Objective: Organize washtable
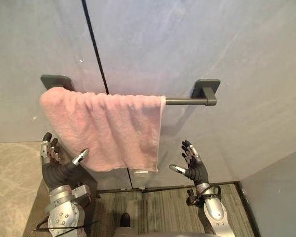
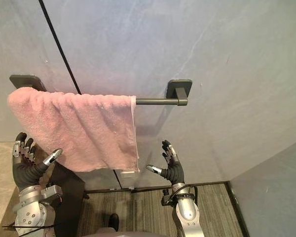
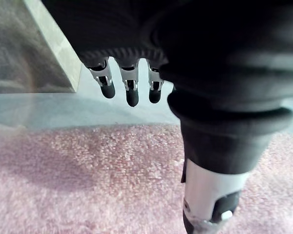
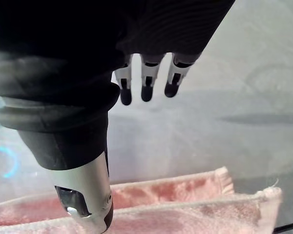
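Left eye view: towel [image 1: 106, 128] bunched left on bar [image 1: 185, 101]; left hand [image 1: 53, 168], right hand [image 1: 196, 170] splayed, empty, lower frame; likely poised to straighten.

Above the fingers [image 1: 48, 148] of the left hand [image 1: 56, 170], pink towel [image 1: 108, 128] covers the rail [image 1: 185, 101] along that whole stretch, plus the lower edge of the left bracket [image 1: 56, 80]. Small pale patch [image 1: 141, 172] just under the towel's hem, between the two hands' thumbs: tag or wall mark, cannot tell. Right wrist view: towel beyond the fingertips of the right hand [image 4: 146, 90] runs off the frame edge.
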You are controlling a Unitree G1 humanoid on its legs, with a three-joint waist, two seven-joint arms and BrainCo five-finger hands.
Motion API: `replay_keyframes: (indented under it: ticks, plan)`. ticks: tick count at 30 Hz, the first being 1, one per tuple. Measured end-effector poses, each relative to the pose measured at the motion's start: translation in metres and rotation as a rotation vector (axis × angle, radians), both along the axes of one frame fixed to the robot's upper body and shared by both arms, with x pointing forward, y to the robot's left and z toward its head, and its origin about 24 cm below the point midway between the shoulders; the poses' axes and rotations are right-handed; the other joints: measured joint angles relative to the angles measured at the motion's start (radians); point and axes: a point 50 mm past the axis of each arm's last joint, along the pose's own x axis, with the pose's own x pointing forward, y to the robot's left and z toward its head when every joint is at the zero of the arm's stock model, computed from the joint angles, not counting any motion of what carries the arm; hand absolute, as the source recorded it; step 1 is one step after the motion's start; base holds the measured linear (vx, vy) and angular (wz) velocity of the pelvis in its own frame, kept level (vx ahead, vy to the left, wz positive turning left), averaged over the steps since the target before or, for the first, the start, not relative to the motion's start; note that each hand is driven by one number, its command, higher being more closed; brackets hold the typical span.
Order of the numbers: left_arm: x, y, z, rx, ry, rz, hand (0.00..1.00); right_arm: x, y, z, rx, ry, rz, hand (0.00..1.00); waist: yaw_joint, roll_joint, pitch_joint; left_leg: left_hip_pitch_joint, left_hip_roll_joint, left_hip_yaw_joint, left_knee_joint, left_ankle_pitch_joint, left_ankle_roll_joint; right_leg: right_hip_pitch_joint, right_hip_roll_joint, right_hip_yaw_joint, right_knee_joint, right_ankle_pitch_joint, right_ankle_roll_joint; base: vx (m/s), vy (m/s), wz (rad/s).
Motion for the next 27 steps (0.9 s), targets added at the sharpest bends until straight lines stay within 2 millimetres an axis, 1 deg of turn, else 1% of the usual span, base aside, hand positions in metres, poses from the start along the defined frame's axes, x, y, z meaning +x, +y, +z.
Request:
replay_keyframes:
  ticks: [1,2,6,9,12,14,17,21,24,27]
  plan:
    - [0.003,0.002,0.002,-0.009,-0.015,-0.016,0.00,0.001,0.000,0.001,0.005,-0.004,0.000,0.00,0.000,0.006,0.002,-0.003,0.000,0.002,-0.002,0.002,0.000,-0.009,0.001,0.003,0.000,0.000,0.000,-0.07,-0.012,-0.08]
    - [0.006,0.003,0.005,-0.010,-0.035,-0.036,1.00,0.002,0.000,0.002,0.025,-0.007,0.006,0.00,0.003,0.012,0.002,-0.005,0.000,0.006,-0.007,0.003,-0.002,-0.011,0.001,0.005,-0.003,0.000,0.000,-0.06,-0.011,-0.09]
    - [0.017,0.007,0.015,0.030,-0.073,-0.077,1.00,0.010,0.003,0.009,0.080,-0.043,0.041,0.00,0.000,0.030,0.001,-0.014,-0.001,0.013,-0.009,0.008,-0.008,-0.012,0.002,0.005,-0.029,-0.003,0.005,-0.05,-0.024,-0.07]
    - [0.026,0.008,0.026,0.045,-0.126,-0.085,1.00,0.021,0.005,0.019,0.096,-0.096,0.053,0.00,-0.007,0.034,0.000,-0.041,0.000,0.013,-0.009,0.029,-0.013,-0.031,0.006,0.004,-0.037,-0.014,0.020,-0.05,-0.032,-0.02]
    - [0.028,0.008,0.028,0.046,-0.143,-0.081,1.00,0.028,0.009,0.028,0.099,-0.133,0.063,0.00,-0.022,0.039,0.002,-0.048,0.005,0.008,-0.010,0.037,-0.012,-0.034,0.014,0.004,-0.042,-0.014,0.020,-0.01,-0.011,0.01]
    - [0.029,0.008,0.029,0.043,-0.150,-0.071,1.00,0.031,0.012,0.031,0.104,-0.146,0.063,0.00,-0.021,0.039,0.002,-0.051,0.006,0.008,-0.010,0.037,-0.013,-0.043,0.015,0.005,-0.041,-0.014,0.020,-0.03,-0.008,-0.01]
    - [0.029,0.008,0.029,0.033,-0.156,-0.050,1.00,0.034,0.025,0.038,0.119,-0.170,0.105,0.00,-0.021,0.040,0.003,-0.058,0.006,0.008,-0.010,0.042,-0.010,-0.045,0.015,0.006,-0.039,-0.014,0.020,0.00,0.000,0.00]
    - [0.028,0.008,0.029,0.020,-0.165,-0.032,1.00,0.038,0.050,0.052,0.141,-0.226,0.217,0.00,-0.019,0.039,0.003,-0.058,0.005,0.001,-0.010,0.043,-0.009,-0.045,0.015,0.006,-0.032,-0.014,0.020,-0.01,0.004,0.04]
    - [0.028,0.007,0.030,0.022,-0.167,-0.034,1.00,0.042,0.061,0.053,0.156,-0.227,0.283,0.00,-0.019,0.040,0.003,-0.058,0.005,-0.002,-0.010,0.043,-0.009,-0.043,0.015,0.005,-0.031,-0.014,0.019,0.00,0.001,0.01]
    - [0.029,0.004,0.034,0.032,-0.184,-0.048,1.00,0.052,0.073,0.051,0.145,-0.211,0.343,0.00,-0.017,0.041,0.012,-0.060,0.005,-0.009,-0.010,0.046,-0.011,-0.043,0.017,0.002,-0.032,-0.017,0.015,-0.02,-0.003,0.04]
